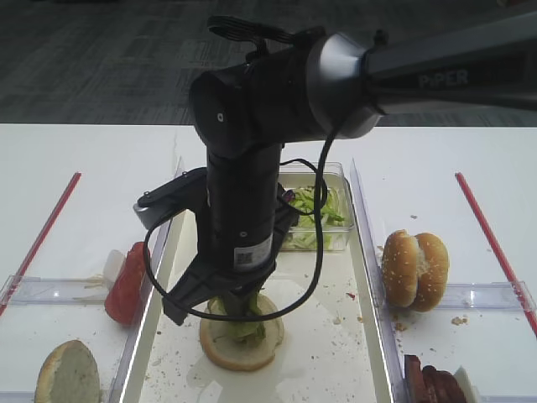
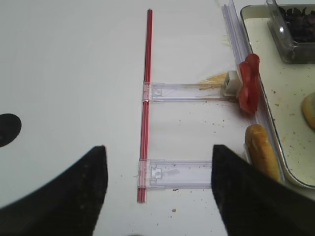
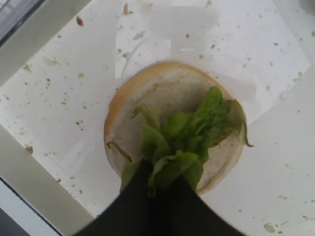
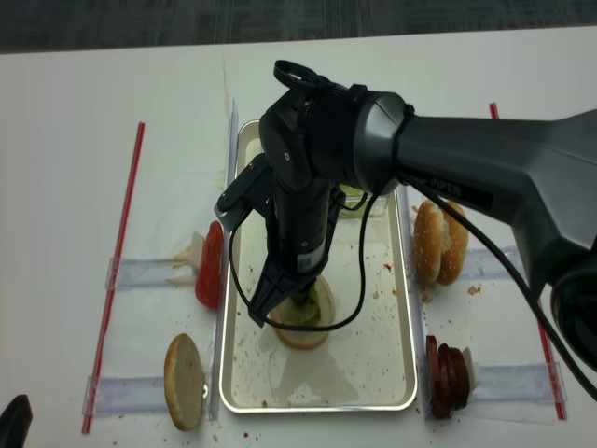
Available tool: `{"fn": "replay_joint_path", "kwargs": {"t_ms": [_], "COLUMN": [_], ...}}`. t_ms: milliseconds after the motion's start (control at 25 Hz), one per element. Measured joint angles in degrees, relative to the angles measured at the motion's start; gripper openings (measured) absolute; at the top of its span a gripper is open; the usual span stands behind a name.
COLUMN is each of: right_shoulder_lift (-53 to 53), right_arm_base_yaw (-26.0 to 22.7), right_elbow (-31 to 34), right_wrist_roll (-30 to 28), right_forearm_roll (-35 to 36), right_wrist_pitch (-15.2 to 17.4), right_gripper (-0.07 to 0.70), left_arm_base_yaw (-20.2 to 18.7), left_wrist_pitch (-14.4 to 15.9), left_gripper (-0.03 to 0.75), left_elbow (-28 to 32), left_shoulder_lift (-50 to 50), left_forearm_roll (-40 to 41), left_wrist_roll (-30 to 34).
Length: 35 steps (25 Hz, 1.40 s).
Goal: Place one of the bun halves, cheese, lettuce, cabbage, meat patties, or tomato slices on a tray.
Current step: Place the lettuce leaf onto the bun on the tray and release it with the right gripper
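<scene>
My right gripper [image 3: 160, 184] pinches lettuce [image 3: 189, 137] against a bun half [image 3: 147, 103] on the tray [image 4: 392, 364]; my left gripper [image 2: 157, 189] hangs spread over the table [image 2: 74, 73].

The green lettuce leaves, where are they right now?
In the right wrist view, the light green lettuce leaves lie on the round bun half in the cream-white tray, pinched by the right gripper.

Your right arm [image 4: 308, 177] is glossy black and grey, lettered PIPER, with a looping black cable [image 1: 315, 243] (white sticker below).
</scene>
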Motion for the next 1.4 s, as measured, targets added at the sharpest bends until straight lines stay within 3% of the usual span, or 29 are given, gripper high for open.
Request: {"fn": "replay_joint_path", "kwargs": {"t_ms": [360,680,1000,1400], "right_shoulder_lift": [0.0,0.0,0.0,0.0], "right_arm_base_yaw": [0.0,0.0,0.0,0.0], "right_elbow": [0.0,0.0,0.0,0.0], "right_wrist_roll": [0.0,0.0,-0.5,-0.5], "right_forearm_roll": [-0.12,-0.12,-0.36,-1.17], "right_wrist_pitch": [0.0,0.0,-0.28,-0.28], "right_gripper": [0.153,0.188,0.379,0.397], "left_arm_base_yaw": [0.0,0.0,0.0,0.0], "left_wrist_pitch": [0.0,0.0,0.0,0.0], "left_gripper": [0.453,0.453,0.453,0.453], "left_elbow": [0.0,0.0,0.0,0.0], "left_shoulder_lift": [0.0,0.0,0.0,0.0], "left_forearm_roll": [0.0,0.0,0.0,0.0], "left_wrist_roll": [0.0,0.0,0.0,0.0]}}
